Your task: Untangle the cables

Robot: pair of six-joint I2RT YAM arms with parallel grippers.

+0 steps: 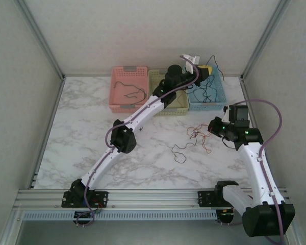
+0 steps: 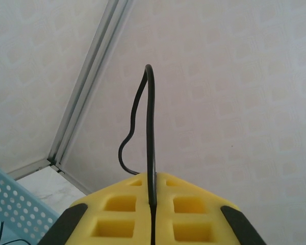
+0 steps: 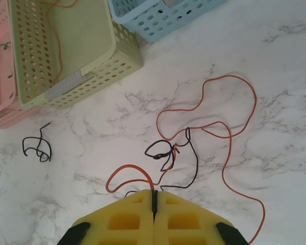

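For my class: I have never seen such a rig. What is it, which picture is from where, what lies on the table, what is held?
Two robot arms stand at a marble table. The wide picture looks down from above; the other two come from cameras on each wrist. Three baskets stand at the back: pink, green, blue. The left end effector is shut on a black cable, held up near the blue one. The right end effector is shut on a tangle of red and black cables lying on the table.
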